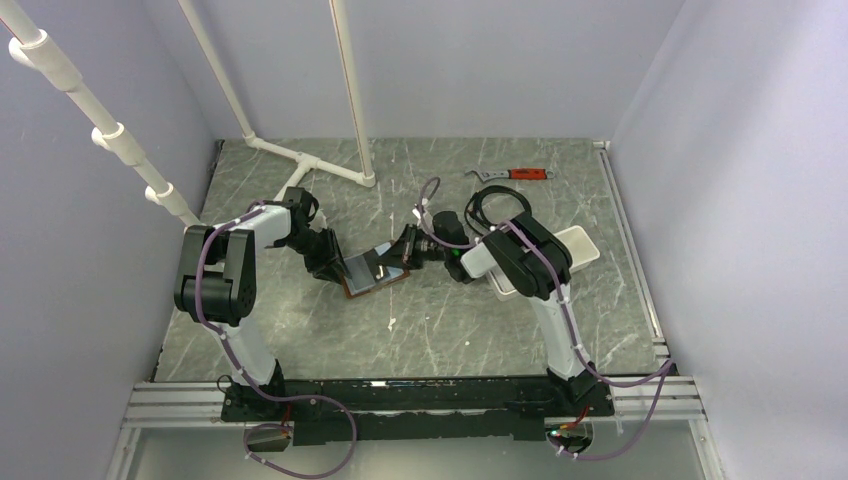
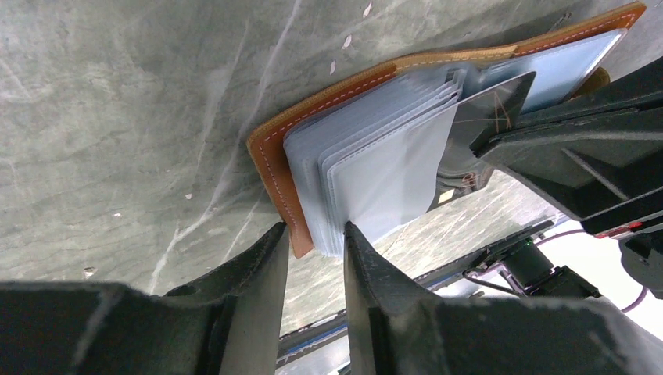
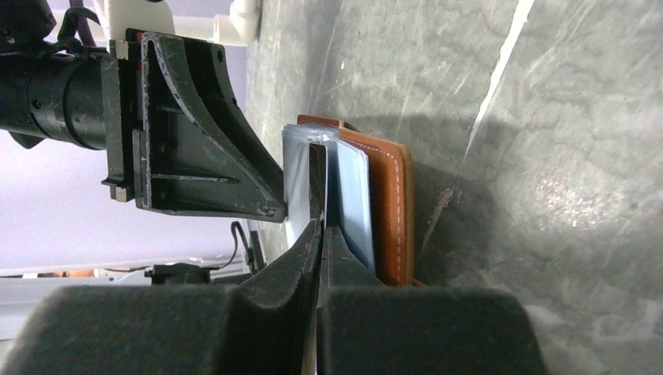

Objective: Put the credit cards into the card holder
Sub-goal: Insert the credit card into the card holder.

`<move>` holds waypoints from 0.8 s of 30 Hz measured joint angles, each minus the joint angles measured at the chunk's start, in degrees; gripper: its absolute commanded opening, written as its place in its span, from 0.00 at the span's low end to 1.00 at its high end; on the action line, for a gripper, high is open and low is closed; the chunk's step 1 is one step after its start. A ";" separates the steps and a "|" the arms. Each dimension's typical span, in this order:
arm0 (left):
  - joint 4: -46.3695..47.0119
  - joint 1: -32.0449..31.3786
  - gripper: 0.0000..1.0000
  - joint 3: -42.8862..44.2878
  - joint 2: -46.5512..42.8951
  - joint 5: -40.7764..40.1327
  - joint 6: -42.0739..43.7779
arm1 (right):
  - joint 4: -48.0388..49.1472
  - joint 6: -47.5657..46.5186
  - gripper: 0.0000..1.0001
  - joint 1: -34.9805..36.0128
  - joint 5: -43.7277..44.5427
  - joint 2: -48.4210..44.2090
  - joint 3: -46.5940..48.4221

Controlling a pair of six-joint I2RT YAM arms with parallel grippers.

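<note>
Left wrist: left end effector (image 2: pixel 315 234) clamps card holder (image 2: pixel 270 148); right end effector (image 2: pixel 491 145) pinches leftward-pointing credit card (image 2: pixel 496 98).

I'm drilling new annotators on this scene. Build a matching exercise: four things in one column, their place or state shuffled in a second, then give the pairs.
1 left gripper
2 right gripper
3 white tray
4 orange-handled wrench

A near the far edge of the table
B shut on a dark credit card
C at the table's right side, partly hidden
D clamped on the card holder edge

Pairs: 1-D, 2-B, 3-C, 4-A
</note>
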 measured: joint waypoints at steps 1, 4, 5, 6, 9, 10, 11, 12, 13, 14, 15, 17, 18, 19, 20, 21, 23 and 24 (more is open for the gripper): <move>-0.02 0.00 0.35 -0.02 0.00 0.07 0.00 | 0.46 0.37 0.00 0.28 0.50 0.00 -0.31; 0.00 0.02 0.34 -0.04 0.00 0.11 0.00 | 1.03 0.85 0.15 1.25 1.84 -0.04 -0.87; 0.02 0.02 0.34 -0.07 -0.02 0.13 0.00 | 0.11 0.28 0.20 1.66 2.45 -0.33 -0.81; 0.02 0.02 0.34 -0.07 -0.02 0.13 -0.02 | -0.81 -0.33 0.25 1.88 2.80 -0.66 -0.76; 0.11 0.02 0.35 -0.07 -0.13 0.33 -0.02 | -10.47 -6.38 0.30 2.49 4.52 -3.41 0.87; 0.15 0.02 0.36 -0.13 -0.24 0.37 -0.04 | -13.75 -9.01 0.32 2.60 5.16 -4.72 1.46; 0.31 0.02 0.36 -0.24 -0.33 0.42 -0.04 | -16.90 -11.72 0.32 2.80 6.03 -6.10 1.86; 0.44 0.02 0.38 -0.37 -0.42 0.52 -0.04 | -19.69 -14.16 0.33 2.99 6.49 -7.28 2.16; 0.61 0.04 0.39 -0.55 -0.57 0.55 -0.07 | -22.93 -16.74 0.33 3.15 6.93 -8.26 2.71; 0.83 0.17 0.41 -0.74 -0.79 0.59 -0.09 | -25.35 -18.69 0.34 3.19 7.21 -8.79 3.28; 0.94 0.31 0.43 -0.94 -1.07 0.66 -0.09 | -27.23 -20.09 0.36 3.19 7.30 -9.11 3.76; 1.20 0.61 0.49 -1.40 -1.88 0.90 -0.07 | -31.71 -22.88 0.36 3.19 7.56 -9.46 5.20; 1.20 0.87 0.50 -1.75 -2.56 0.87 -0.04 | -33.75 -23.98 0.38 3.19 7.58 -9.49 6.10; 1.01 1.20 0.50 -2.05 -3.37 0.90 -0.02 | -35.78 -25.11 0.39 3.19 7.67 -9.49 7.13; 0.94 1.66 0.50 -2.40 -4.31 0.87 -0.04 | -37.18 -26.01 0.40 3.21 7.85 -9.55 7.78; 0.85 2.01 0.50 -2.62 -5.05 0.85 -0.02 | -38.42 -27.04 0.40 3.21 7.87 -9.73 8.24; 0.83 2.71 0.43 -2.97 -6.27 0.76 -0.04 | -40.00 -28.17 0.40 3.19 7.48 -9.84 8.85; 0.87 2.97 0.39 -3.10 -6.51 0.72 -0.07 | -40.35 -28.50 0.41 3.19 7.10 -9.79 9.11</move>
